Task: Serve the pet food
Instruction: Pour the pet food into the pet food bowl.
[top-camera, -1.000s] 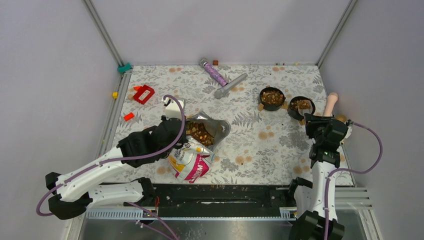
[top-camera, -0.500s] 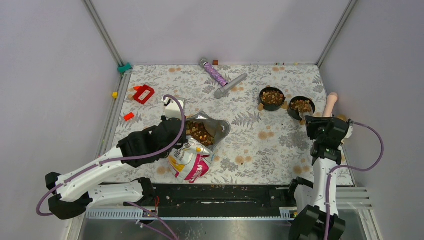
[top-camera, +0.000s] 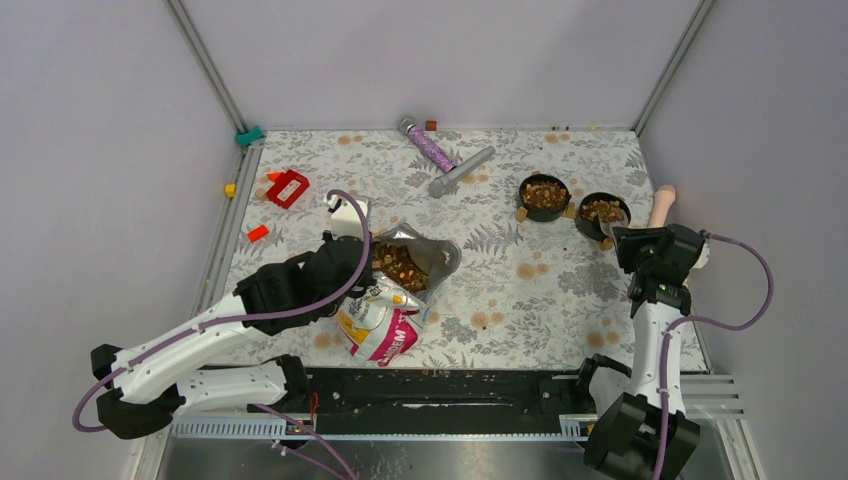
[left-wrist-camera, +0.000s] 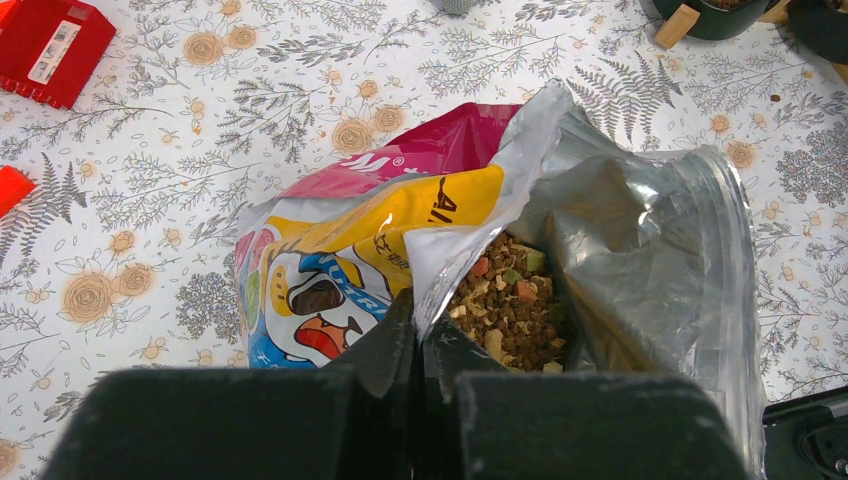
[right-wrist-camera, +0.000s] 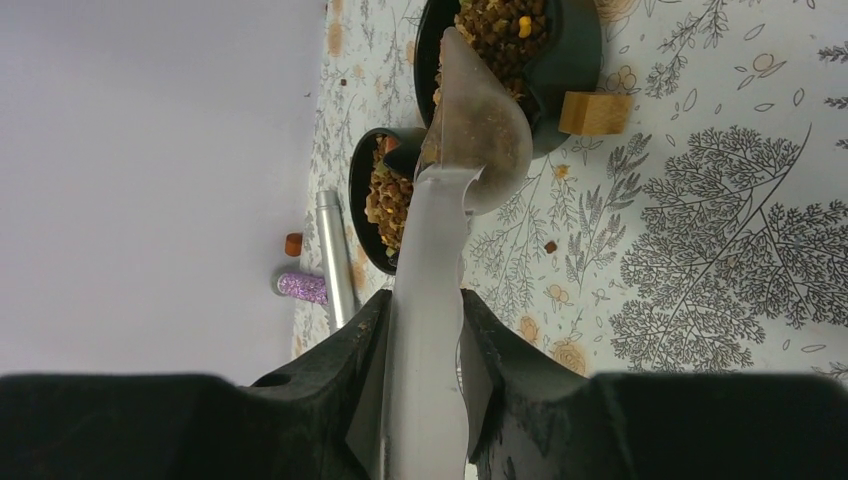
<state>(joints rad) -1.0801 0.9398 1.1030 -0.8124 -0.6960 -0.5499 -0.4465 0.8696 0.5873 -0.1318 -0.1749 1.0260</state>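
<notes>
Where the bag (left-wrist-camera: 380, 215) gapes, pet food (left-wrist-camera: 505, 310) lies small, brown, tan.

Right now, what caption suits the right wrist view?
Right gripper holds a translucent scoop by its handle, cup near a black bowl full of pet food.

- Left wrist view: the left hand (left-wrist-camera: 418, 335) hides the near end of the glossy yellow-white-magenta bag (left-wrist-camera: 400, 210). The top edge cuts off the flat red plastic box (left-wrist-camera: 45, 40) and a round black bowl (left-wrist-camera: 715, 12).
- Right wrist view: the clear plastic scoop (right-wrist-camera: 475, 130) has its handle end lost inside the right hand (right-wrist-camera: 425, 300).
- Top view: tiny dark specks (top-camera: 560, 128) at the tabletop's (top-camera: 520, 300) far edge, perhaps kibble, are too small to tell.
</notes>
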